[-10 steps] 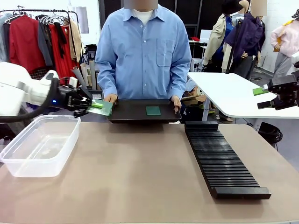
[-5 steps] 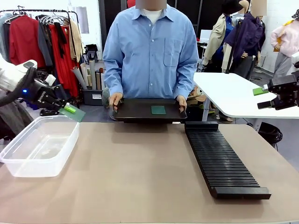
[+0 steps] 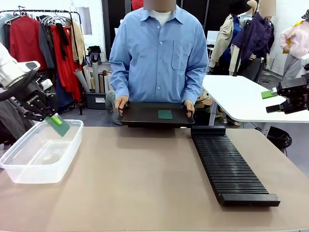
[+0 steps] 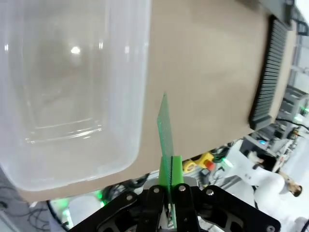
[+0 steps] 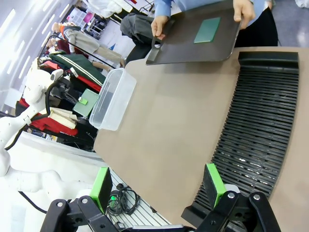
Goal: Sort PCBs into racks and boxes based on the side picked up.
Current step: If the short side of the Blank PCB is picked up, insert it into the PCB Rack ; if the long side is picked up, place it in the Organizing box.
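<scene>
Clamped on 1 thin green circuit board, the left gripper has swung to the clear rectangular plastic tub's rim; the right gripper, partly cropped in the front view, gapes.

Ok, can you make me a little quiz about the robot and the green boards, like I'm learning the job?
1. True or false: the left gripper is shut on a PCB.
2. Fill the gap: the black tray, held by a person, carries ___ green board.
3. Pick one: the held PCB is nearest to A) the rack, B) the clear box, C) the black tray.
Key: 1 true; 2 one; 3 B.
</scene>
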`<state>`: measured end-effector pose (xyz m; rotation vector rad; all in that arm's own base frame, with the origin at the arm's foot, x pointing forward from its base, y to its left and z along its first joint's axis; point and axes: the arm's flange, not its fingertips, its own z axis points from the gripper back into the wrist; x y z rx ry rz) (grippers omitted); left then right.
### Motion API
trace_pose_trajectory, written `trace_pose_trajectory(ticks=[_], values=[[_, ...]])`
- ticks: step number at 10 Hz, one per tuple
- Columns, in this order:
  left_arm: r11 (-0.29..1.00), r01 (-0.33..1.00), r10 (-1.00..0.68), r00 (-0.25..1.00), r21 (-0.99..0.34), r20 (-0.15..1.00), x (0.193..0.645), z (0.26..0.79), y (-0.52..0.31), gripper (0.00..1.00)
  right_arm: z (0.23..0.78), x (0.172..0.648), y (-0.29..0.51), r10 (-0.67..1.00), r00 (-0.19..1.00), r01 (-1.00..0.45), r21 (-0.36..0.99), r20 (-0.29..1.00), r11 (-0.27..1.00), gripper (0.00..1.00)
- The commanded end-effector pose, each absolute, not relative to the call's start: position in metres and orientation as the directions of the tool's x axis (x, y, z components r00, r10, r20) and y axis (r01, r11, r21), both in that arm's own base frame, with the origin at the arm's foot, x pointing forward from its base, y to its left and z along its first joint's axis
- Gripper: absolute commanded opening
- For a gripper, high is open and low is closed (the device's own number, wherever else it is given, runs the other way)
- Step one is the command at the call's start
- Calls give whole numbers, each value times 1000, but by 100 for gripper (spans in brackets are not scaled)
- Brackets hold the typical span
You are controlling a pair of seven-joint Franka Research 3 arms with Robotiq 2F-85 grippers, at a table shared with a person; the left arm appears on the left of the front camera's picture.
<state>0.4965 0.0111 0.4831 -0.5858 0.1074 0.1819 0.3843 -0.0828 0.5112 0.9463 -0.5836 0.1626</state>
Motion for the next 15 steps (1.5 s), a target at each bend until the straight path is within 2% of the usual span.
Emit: trace_pose_trajectory(ticks=[1,4,7,9,13,15], values=[[879,-174,116,981,-445,-155,507,487,10,0,514,388,-81,-135,824,-389,723,550,571,100],[932,-90,63,994,-351,-87,526,486,8,0,514,388,-81,-135,824,-389,723,550,571,100],[945,-31,11,998,-324,-66,540,480,5,0,514,388,-81,-135,824,-389,723,550,571,100],[957,-17,22,1000,-291,12,538,466,8,0,514,388,-81,-135,824,-389,723,550,571,100],[939,32,6,994,-343,109,535,425,23,0,514,388,-81,-135,824,-389,723,550,571,100],[924,36,4,995,-382,104,539,404,29,0,514,388,-81,-135,824,-389,723,550,571,100]])
